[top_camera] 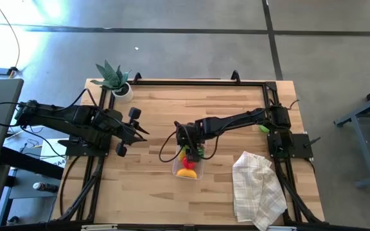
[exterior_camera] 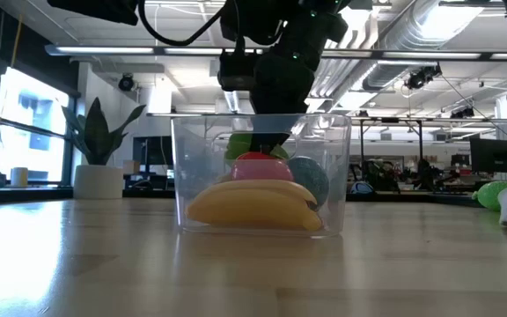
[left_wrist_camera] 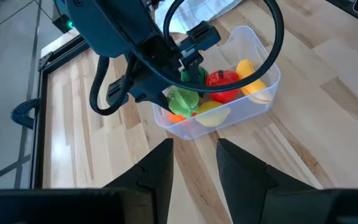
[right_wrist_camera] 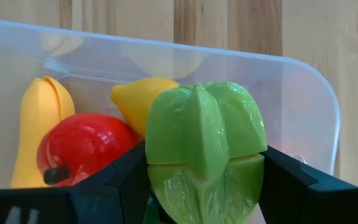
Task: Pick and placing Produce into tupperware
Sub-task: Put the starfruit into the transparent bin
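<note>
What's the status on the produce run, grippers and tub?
Right gripper shut on green fruit, over tupperware. Banana, red piece, lemon already inside. Left gripper open, waiting aside. Nothing blocking.

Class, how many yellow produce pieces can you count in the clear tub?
2: a banana along one tub wall, a lemon beside it, behind the green piece. Others may be hidden.

1. Stood at the far left corner of the wooden table [top_camera: 146, 115]: a spiky green potted plant [top_camera: 112, 77] in a white pot [top_camera: 122, 92].
2. Lay crumpled near the table's front right corner: a white checked cloth [top_camera: 257, 187].
3. Ran along the table's far edge and down both sides: a black metal frame [top_camera: 198, 81].
4. Showed beyond the table in the low view: a large room with windows [exterior_camera: 7, 123] and ceiling ducts [exterior_camera: 412, 26].
</note>
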Controlling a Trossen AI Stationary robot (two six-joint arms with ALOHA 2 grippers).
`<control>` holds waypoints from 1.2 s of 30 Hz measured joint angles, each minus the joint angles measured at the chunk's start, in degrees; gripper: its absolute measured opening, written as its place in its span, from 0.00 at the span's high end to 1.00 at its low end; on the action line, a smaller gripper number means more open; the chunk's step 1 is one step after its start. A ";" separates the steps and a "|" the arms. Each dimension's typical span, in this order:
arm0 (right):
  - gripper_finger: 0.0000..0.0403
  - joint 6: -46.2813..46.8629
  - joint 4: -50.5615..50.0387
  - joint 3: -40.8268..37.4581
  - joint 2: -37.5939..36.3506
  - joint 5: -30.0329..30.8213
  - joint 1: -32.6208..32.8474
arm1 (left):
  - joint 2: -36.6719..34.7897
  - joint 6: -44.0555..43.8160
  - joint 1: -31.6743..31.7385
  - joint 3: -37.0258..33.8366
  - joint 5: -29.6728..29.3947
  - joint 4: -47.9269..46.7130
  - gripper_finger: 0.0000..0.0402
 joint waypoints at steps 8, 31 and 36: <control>0.46 1.55 -0.89 0.00 0.00 0.51 0.00 | 0.00 0.00 0.01 0.01 -0.01 0.02 0.72; 0.46 -0.84 -1.41 0.00 0.02 0.37 0.59 | 0.00 -0.01 0.00 0.00 0.00 0.01 0.72; 0.46 -1.06 -1.49 0.00 0.03 0.27 0.94 | 0.00 -0.01 0.01 0.02 0.00 0.02 0.72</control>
